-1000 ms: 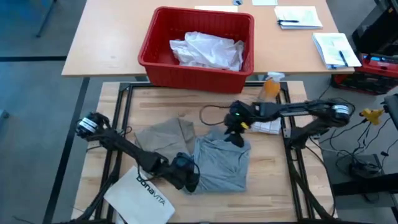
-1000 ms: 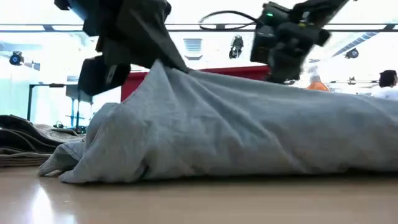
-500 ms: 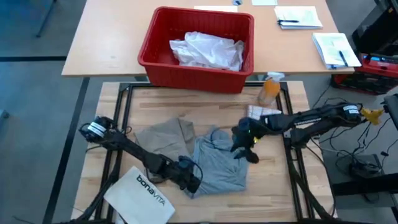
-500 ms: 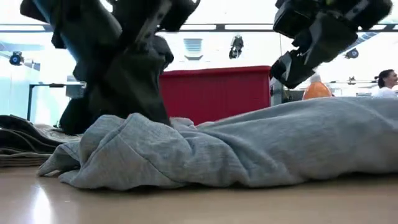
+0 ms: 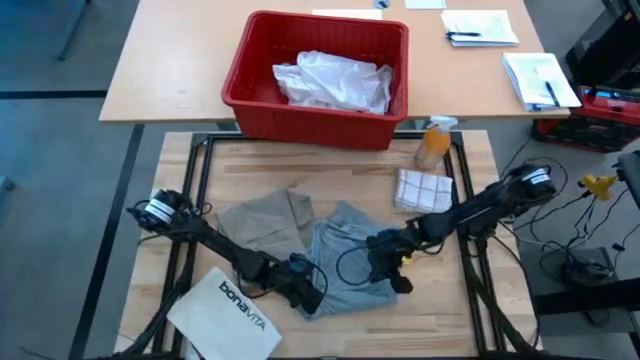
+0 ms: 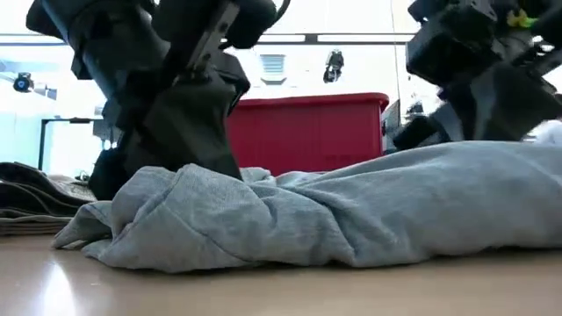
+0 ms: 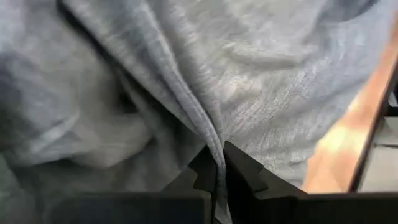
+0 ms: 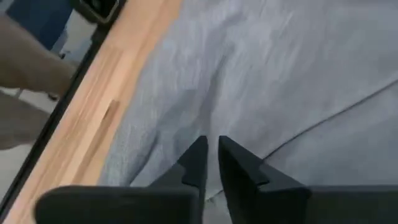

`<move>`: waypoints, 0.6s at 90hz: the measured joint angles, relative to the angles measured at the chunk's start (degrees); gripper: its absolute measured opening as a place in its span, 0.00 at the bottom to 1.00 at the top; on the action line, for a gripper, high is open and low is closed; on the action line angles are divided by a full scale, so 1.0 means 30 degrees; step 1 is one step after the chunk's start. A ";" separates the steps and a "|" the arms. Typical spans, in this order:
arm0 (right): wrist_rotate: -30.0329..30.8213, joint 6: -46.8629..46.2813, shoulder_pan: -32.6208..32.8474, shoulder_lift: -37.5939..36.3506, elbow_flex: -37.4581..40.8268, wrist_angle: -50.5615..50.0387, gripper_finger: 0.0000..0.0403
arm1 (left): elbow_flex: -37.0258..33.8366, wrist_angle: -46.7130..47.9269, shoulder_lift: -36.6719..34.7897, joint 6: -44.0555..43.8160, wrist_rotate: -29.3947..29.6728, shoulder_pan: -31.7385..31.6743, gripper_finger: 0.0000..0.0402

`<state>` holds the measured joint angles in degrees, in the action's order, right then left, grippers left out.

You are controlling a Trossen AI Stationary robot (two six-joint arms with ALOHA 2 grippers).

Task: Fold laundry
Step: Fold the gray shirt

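Of two grippers, left gripper (image 5: pixel 306 291) and right gripper (image 5: pixel 385 268), only the left one pinches one grey T-shirt (image 5: pixel 345 255) beside one khaki-tan piece (image 5: pixel 262 222).

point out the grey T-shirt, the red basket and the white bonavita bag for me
Grey T-shirt (image 5: pixel 345 262): high view, middle of the bunched cloth.
Red basket (image 5: pixel 312 118): high view, its near outer wall.
Bag (image 5: pixel 226 320): high view, bare white face below the lettering.

Two dark jointed arms with silver wrist collars.

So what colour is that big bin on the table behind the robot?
Red. The bin holds crumpled white plastic, and it shows best in the high view.
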<state>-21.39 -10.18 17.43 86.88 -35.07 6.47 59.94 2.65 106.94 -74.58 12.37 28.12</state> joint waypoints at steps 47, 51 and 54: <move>0.6079 -0.9891 0.6894 0.1453 -0.0015 0.0156 0.01 | 0.0007 0.1344 -0.2201 0.4841 -0.1793 -0.0284 0.03; 0.6783 -1.0863 0.7382 0.1441 -0.0015 -0.0038 0.01 | 0.0007 0.1326 -0.2240 0.5122 -0.2354 -0.0284 0.03; 0.7277 -1.1590 0.7695 0.1441 -0.0015 -0.0303 0.01 | 0.0007 0.1358 -0.2249 0.5295 -0.2724 -0.0284 0.03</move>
<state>0.44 -44.95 40.51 91.20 -35.11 5.56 59.96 6.72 100.20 -58.70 4.20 27.27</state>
